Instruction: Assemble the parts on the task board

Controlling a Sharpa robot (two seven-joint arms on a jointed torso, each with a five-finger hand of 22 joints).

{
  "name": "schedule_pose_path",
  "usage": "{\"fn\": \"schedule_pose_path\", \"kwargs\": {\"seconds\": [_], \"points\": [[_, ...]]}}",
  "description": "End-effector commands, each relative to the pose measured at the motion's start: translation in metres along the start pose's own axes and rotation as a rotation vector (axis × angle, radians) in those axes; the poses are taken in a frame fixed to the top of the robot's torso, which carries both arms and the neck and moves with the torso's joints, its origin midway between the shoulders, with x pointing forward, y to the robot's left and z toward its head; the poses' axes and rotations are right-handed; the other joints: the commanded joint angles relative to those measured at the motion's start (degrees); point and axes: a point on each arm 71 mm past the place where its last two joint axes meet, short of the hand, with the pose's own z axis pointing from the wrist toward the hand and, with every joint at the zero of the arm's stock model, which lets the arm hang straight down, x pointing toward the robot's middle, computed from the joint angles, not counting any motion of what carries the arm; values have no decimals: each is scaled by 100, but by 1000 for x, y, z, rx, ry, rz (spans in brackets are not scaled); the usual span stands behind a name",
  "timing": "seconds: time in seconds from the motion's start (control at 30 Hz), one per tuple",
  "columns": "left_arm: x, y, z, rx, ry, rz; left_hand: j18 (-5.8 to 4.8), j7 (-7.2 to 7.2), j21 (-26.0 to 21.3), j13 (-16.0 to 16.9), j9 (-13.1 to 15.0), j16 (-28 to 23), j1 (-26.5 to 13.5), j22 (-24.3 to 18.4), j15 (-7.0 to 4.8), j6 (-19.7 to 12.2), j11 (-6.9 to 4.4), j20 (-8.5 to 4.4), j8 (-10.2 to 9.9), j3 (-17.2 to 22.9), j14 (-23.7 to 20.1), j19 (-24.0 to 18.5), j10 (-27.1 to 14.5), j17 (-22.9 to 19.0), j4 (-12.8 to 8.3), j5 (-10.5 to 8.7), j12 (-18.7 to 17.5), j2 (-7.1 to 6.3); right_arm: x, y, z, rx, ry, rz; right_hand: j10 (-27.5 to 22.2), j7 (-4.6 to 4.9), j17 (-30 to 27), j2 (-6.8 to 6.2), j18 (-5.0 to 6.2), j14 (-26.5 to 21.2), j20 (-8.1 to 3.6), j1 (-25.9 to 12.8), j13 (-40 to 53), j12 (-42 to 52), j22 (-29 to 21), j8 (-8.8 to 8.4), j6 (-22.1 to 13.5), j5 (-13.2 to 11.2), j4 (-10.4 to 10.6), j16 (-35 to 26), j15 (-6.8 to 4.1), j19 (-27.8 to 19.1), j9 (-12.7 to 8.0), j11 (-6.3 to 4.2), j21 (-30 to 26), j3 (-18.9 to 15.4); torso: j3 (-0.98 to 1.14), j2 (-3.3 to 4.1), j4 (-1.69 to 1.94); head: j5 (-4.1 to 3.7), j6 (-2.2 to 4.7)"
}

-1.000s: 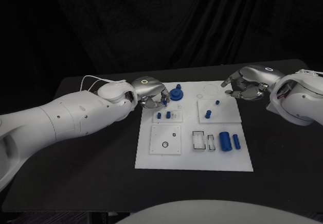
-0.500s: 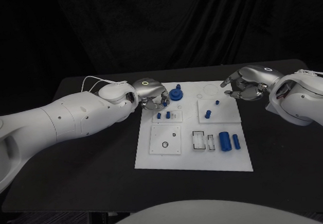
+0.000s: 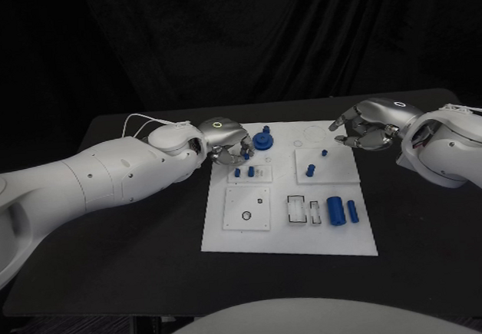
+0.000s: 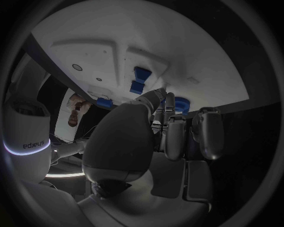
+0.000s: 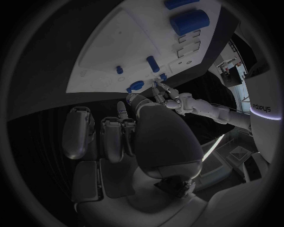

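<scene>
Task board (image 3: 257, 235) mid-table, bare black table (image 3: 135, 244) around. Left hand (image 3: 226, 141) at board's far-left corner, fingers curled beside blue knob part (image 3: 262, 140); hold unclear. Right hand (image 3: 371, 125) off far-right edge, curled, contents hidden.

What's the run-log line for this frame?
left hand: fingers curled, beside blue round part, hold unclear | right hand: curled, at task board far right corner | big blue cylinder: lying untouched
</scene>
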Motion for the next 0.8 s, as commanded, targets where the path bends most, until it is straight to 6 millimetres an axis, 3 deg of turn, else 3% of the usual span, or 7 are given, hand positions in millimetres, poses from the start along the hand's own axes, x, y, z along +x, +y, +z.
{"fn": "schedule_pose_path", "kwargs": {"seconds": [0.03,0.2,0.43,0.8], "points": [[3,-2,1,7,19,-4,-48,-9,-17,-5,1,-29,7,1047,-9,-47,6,-3,-17,13,-38,-24,32,-6,-18,35,-26,-4,2,-2,0,22,8,0,43,7,508,15,88,380,18,-4,525,-24,1032,-29,34,12,-12,-16,45,-8,-5,30,-20,15,1,-2,-3,2,-1],[4,-2,2,7,22,-5,-48,-10,-21,-11,-5,-34,13,1046,-4,-70,12,0,-36,19,-46,-27,38,-15,-28,37,-38,-6,2,-1,0,22,9,0,39,11,501,18,89,378,19,-13,519,-28,1031,-26,47,11,-14,-20,46,-9,-7,32,-25,20,-2,5,3,-2,-1],[5,-2,2,5,23,-5,-42,-152,-60,-65,-148,-51,-14,1039,37,-519,64,36,-326,76,-78,-54,28,-51,-55,-21,-180,-31,2,-2,0,23,12,0,38,11,503,19,88,379,19,-14,518,-29,1032,-25,49,11,-15,-19,46,-9,-8,33,-23,21,-2,2,-1,-2,-1],[7,-1,2,-8,32,-8,-24,-271,-152,-111,-309,-103,-39,1013,75,-873,114,71,-340,131,-143,-115,-48,-149,-62,-82,-313,-69,3,-1,0,23,14,0,38,11,503,19,88,379,19,-14,518,-29,1032,-25,49,11,-15,-19,46,-9,-8,33,-23,21,-1,2,-4,-2,-1]]}}
